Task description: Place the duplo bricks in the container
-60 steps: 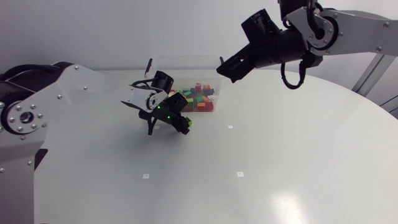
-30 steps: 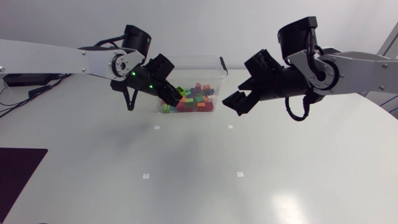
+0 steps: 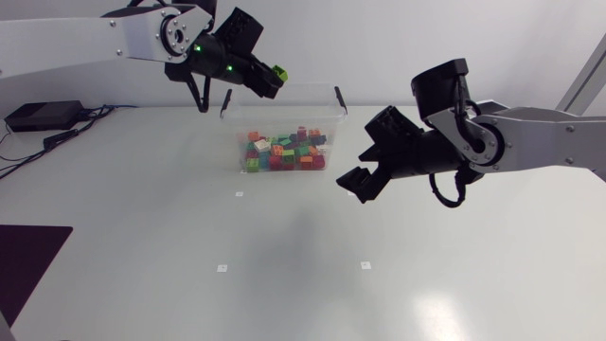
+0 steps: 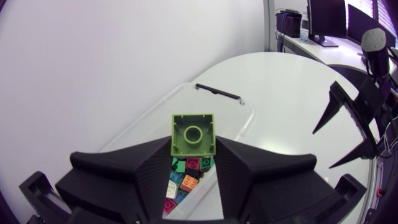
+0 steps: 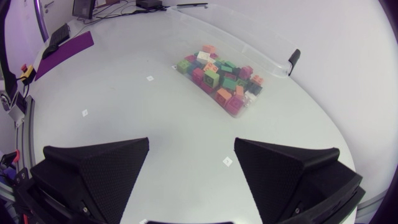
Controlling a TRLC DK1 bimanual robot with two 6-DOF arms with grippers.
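From where I stand, the left arm comes in high from the side, and its pincer (image 3: 269, 81) hangs in the air above the near-left corner of the container (image 3: 327, 114), well clear of the counter (image 3: 284, 284). That pincer is clamped on a single green brick (image 3: 277, 73): in the left wrist view the two black fingers press it from either side, and its hollow underside with the round tube in the middle faces the camera. Directly below and ahead of the held brick lies the open top of the container, a clear rectangular tub with a black clip at each short end, standing upright on the counter toward the far side. Its floor is covered with a loose heap of bricks (image 3: 284, 152) in red, green, orange, magenta, purple and white, spread from one end of the tub to the other. The right arm reaches in from the other side, and its pincer (image 3: 358, 185) hovers just beside the container's right end, slightly nearer to me and above the counter. Its fingers stand wide apart with nothing between them, pointing across bare counter toward the tub.
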